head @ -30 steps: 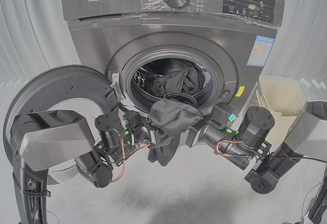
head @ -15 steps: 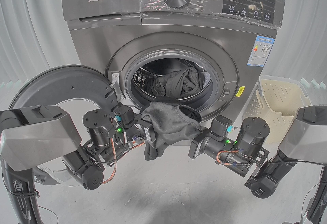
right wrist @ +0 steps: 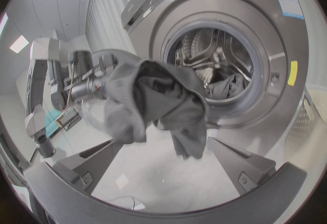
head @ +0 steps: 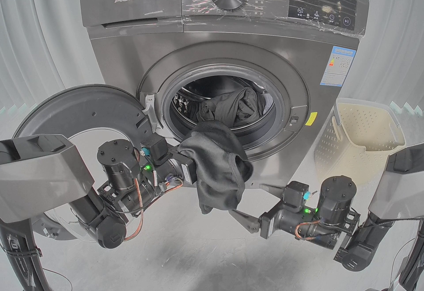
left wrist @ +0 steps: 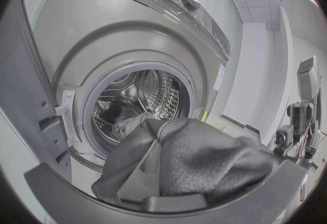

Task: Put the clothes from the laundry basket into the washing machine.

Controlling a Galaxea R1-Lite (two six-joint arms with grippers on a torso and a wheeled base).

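Observation:
A dark grey garment (head: 218, 163) hangs over my left gripper (head: 194, 169), which is shut on it just below the washing machine's round opening (head: 223, 104). Its top edge rests at the door rim, and its lower end dangles above the floor. From the left wrist, the cloth (left wrist: 204, 156) covers the fingers. More dark clothes (head: 232, 106) lie inside the drum. My right gripper (head: 242, 219) is open and holds nothing, well above the floor, below and to the right of the garment. In the right wrist view its fingers (right wrist: 98, 158) stand wide apart in front of the hanging cloth (right wrist: 153, 98).
The machine's door (head: 79, 115) stands swung open to the left, behind my left arm. A cream laundry basket (head: 366, 137) leans against the machine's right side, its visible inside bare. Grey floor lies in front.
The right gripper let go of the garment and dropped down and back toward the floor. The left gripper shifted left and up slightly, and the garment now hangs from it alone.

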